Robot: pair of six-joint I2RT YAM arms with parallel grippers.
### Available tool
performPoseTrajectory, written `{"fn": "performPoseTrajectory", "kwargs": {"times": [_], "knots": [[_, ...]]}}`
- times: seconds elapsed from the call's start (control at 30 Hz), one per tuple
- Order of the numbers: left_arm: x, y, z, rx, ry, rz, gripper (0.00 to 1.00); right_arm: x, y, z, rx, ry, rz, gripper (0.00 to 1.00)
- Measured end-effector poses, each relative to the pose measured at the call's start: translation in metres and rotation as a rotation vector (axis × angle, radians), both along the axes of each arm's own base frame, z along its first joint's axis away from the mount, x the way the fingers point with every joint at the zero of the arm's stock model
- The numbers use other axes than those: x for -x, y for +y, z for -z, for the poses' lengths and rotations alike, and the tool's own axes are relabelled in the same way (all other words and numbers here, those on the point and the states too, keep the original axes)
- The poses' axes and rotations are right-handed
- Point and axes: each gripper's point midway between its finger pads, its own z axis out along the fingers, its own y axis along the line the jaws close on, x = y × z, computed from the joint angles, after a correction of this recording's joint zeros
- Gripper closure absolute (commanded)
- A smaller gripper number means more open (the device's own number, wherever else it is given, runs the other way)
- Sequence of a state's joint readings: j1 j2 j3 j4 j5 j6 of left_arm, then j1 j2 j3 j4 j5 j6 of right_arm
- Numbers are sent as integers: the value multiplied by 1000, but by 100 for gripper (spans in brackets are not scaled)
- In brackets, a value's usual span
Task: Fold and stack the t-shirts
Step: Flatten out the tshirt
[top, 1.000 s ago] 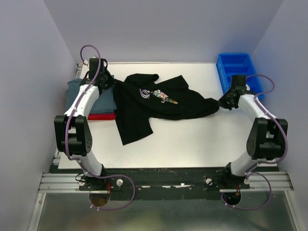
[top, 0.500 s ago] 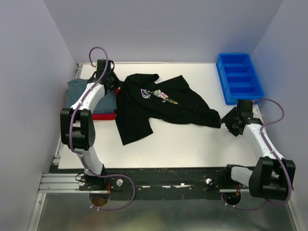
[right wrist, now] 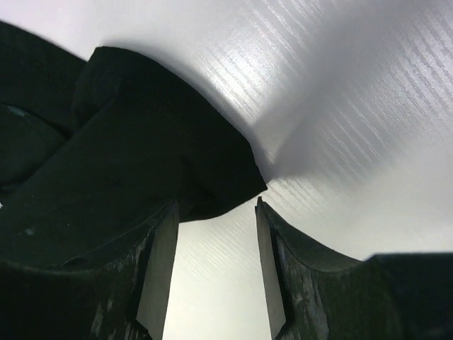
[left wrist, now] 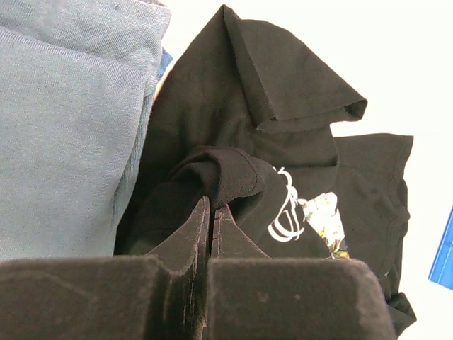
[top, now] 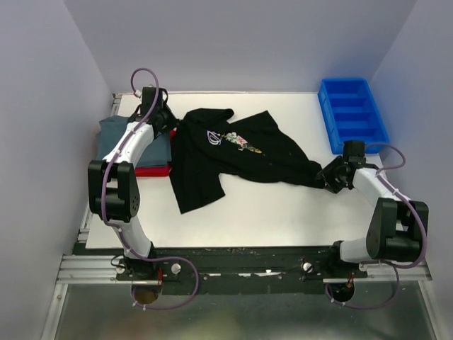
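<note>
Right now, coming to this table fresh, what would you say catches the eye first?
The crumpled black t-shirt sprawled across the middle of the white table stands out most, with the left gripper shut on its far-left edge and the right gripper open at its right tip. A bright blue bin sits at the far right; a grey t-shirt lies on a red one at the left.

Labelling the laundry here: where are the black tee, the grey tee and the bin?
black tee (top: pixel 265 152), top view, cloth right of print
grey tee (top: pixel 110 138), top view, folded top
bin (top: pixel 354 115), top view, middle compartment
</note>
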State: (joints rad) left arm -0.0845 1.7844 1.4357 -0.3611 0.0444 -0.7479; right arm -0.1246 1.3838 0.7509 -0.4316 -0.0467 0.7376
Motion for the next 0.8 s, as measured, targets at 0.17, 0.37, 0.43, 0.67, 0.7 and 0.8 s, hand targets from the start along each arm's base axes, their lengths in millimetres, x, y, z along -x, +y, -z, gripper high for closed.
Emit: {"fn": "performPoseTrajectory", "kwargs": {"times": [0.17,0.37,0.43,0.67,0.7,0.8], "knots": [[1,0,-3,-3,-6,2,100,-6,1,6,-27,23,43,45],[2,0,-7,-5,-14,5,100,-7,2,24,-50,90,78,99],[2,1,-7,-7,-11,7,100,-7,1,25,-53,94,84,99],[4,1,-6,-18,-1,15,100,-5,-18,-37,74,-123,78,99],[4,2,-7,-21,2,15,100,-4,-21,-49,90,-170,83,99],[0,4,-12,-32,0,12,100,5,-24,-66,115,-240,96,99]]}}
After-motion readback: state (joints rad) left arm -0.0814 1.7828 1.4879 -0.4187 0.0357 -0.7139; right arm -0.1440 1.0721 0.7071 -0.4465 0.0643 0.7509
